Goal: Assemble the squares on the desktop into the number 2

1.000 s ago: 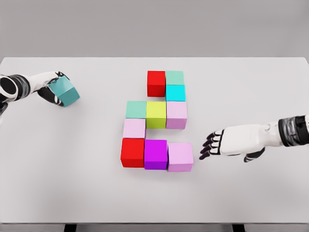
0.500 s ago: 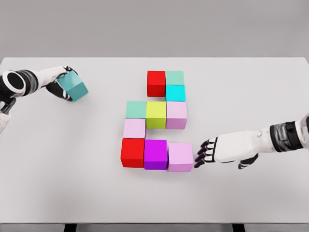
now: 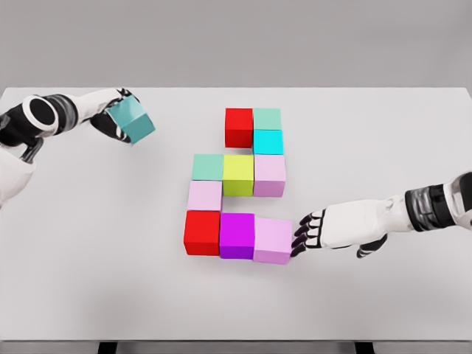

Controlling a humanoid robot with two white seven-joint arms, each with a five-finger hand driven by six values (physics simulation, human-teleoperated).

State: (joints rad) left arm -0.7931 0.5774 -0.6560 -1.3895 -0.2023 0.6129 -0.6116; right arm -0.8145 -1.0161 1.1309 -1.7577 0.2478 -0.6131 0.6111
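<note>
So the left hand (image 3: 110,118) is gripping a teal cube (image 3: 131,119), holding it tilted up off the white table (image 3: 88,243), over the upper left area and well apart from the rest of the blocks. The right hand (image 3: 335,230) is reaching in from the right with its fingers relaxed and grasping nothing, dark fingertips (image 3: 301,234) pressing against the right side of the light pink cube (image 3: 273,240) at the bottom row's end.

The blocks in the middle are sitting like this: a red cube (image 3: 238,127) next to a mint green cube (image 3: 267,118) on top, a cyan cube (image 3: 268,141) under that, then a row of green cube (image 3: 208,167), yellow-green cube (image 3: 238,175) and pink cube (image 3: 270,175). A pale pink cube (image 3: 204,195) is sitting below the left end, and the bottom row is going red block (image 3: 202,232), magenta cube (image 3: 237,235), light pink.
</note>
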